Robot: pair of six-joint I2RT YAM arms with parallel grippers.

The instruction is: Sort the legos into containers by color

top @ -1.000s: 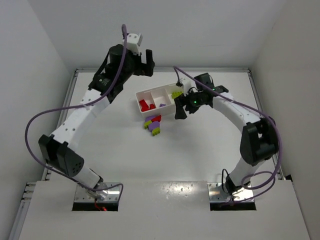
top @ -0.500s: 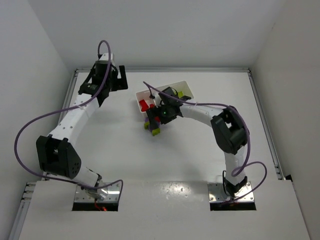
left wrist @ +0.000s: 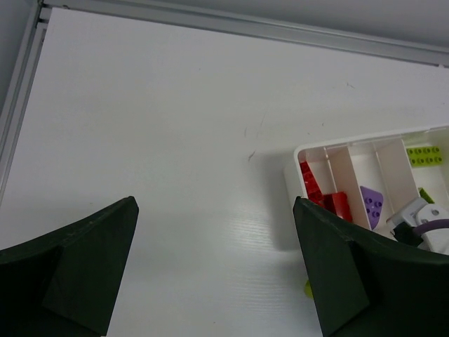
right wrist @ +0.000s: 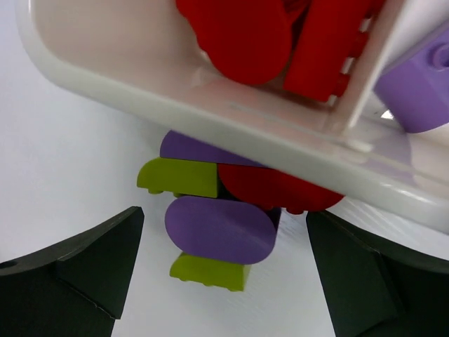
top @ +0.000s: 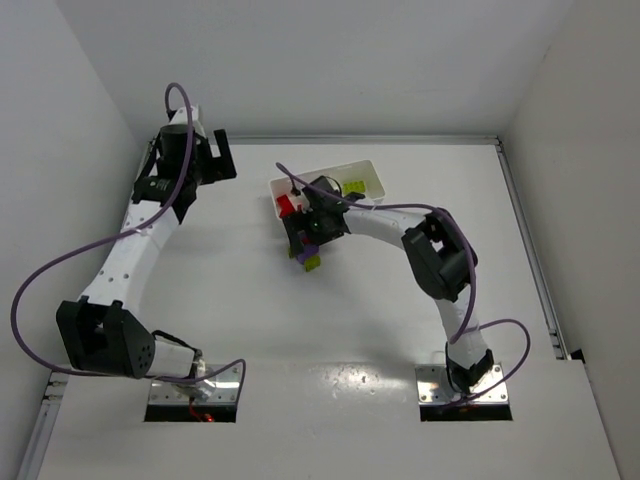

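Right wrist: R gripper, jaws wide & empty, has swung from tray far end to loose legos directly beneath it, just beside tray. L gripper wide, pulled back. Next pick likely.

We record two arms of identical build. The left arm and the right arm have white link shells and black joint housings. A purple cable loops outside each arm. Each base is bolted to a bare metal plate at the lower frame edge. The fingers are dark and wedge-shaped.
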